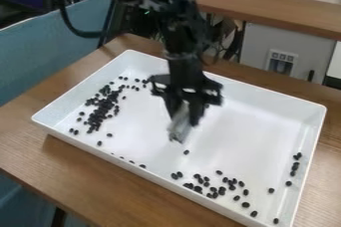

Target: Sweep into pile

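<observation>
Holds grey tool (178,130) pinched in gripper (184,120).
Above white tray (246,126), risks scattering near beans (222,189) through too fast a sweep.

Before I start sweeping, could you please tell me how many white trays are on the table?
1. The white tray lies on the wooden table, beneath the gripper, with dark beans scattered inside it.
</observation>
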`<state>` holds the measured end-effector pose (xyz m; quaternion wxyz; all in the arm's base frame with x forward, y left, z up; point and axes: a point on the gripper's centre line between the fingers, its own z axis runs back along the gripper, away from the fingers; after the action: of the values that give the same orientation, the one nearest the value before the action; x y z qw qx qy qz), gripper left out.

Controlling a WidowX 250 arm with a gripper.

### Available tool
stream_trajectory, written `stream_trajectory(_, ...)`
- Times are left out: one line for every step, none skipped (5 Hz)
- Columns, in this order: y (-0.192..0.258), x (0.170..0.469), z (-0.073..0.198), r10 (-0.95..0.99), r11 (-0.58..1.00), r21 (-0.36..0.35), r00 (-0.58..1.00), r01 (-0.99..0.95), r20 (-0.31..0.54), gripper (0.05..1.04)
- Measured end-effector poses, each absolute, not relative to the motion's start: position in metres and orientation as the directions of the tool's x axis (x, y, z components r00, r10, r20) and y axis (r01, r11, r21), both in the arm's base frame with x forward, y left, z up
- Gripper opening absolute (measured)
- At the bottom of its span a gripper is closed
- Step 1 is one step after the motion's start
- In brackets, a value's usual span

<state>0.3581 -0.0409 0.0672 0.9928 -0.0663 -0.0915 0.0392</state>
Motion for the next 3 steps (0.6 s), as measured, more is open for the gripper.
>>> stream_trajectory(-0.085, 0.337, 0.055, 0.09, 0.989, -0.133, 0.982, -0.068, 0.166, 0.391)
stream_trajectory(-0.13, 0.328, 0.047, 0.072, 0.987, -0.156, 0.983, -0.045, 0.167, 0.391)
stream_trajectory(-0.153, 0.325, 0.037, 0.049, 0.989, -0.148, 0.986, -0.026, 0.157, 0.391)
